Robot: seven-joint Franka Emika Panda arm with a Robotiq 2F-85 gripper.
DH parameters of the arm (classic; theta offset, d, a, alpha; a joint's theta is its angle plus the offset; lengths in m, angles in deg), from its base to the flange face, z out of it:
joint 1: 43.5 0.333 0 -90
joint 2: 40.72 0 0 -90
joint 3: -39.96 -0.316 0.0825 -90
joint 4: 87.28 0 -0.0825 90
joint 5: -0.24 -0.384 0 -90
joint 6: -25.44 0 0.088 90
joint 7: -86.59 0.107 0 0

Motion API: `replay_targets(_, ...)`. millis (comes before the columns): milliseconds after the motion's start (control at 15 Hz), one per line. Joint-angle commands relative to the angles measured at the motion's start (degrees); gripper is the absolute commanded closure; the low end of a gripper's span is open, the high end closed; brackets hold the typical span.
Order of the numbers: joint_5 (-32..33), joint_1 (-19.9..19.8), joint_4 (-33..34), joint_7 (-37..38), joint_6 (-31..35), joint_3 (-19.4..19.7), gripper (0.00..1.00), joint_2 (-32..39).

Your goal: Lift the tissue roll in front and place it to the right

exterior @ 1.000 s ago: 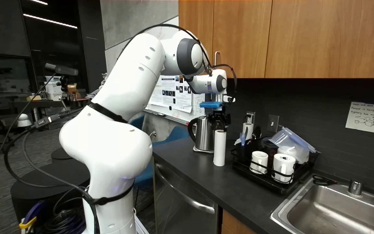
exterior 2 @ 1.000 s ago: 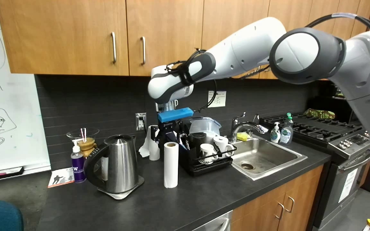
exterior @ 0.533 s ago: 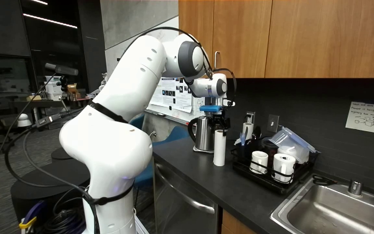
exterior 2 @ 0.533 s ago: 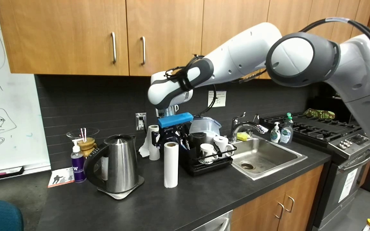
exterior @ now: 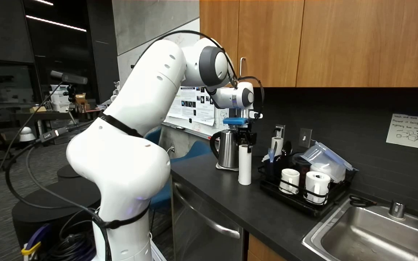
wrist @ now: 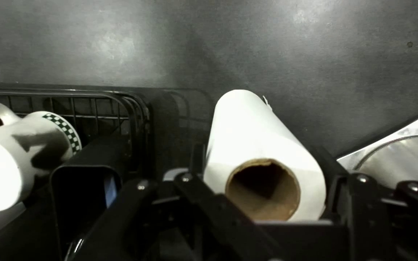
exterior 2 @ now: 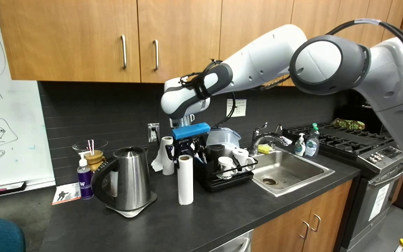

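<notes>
The tissue roll in front is a tall white cylinder [exterior 2: 185, 183] with a brown cardboard core. It stands upright on the dark counter in both exterior views, its base on the surface. My gripper [wrist: 261, 161] points down over its top end and is shut on the roll, one finger on each side. In the wrist view the roll [wrist: 249, 130] fills the space between the jaws, and its open core faces the camera. From an exterior view the black gripper [exterior: 245, 145] sits at the roll's upper rim, below the blue block on the wrist.
A steel kettle [exterior 2: 131, 182] stands close on one side of the roll. On the other is a black dish rack [exterior 2: 226, 184] with mugs [exterior: 289, 180] and a plastic tub. Another white roll [exterior 2: 167, 157] is near the wall outlet; the sink [exterior 2: 292, 171] lies beyond the rack.
My gripper has come down over the roll's top, then its jaws have closed on it. The roll has shifted very slightly toward the kettle and still stands on the counter.
</notes>
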Motion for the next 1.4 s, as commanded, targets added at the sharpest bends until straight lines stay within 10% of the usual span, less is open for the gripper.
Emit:
replay_targets(0,-0.28,0.28,-1.26,0.63,-0.47,0.37,0.55,-2.31)
replay_targets(1333,-0.12,-1.71,-23.54,7.98,-7.18,-0.53,0.55,-28.06)
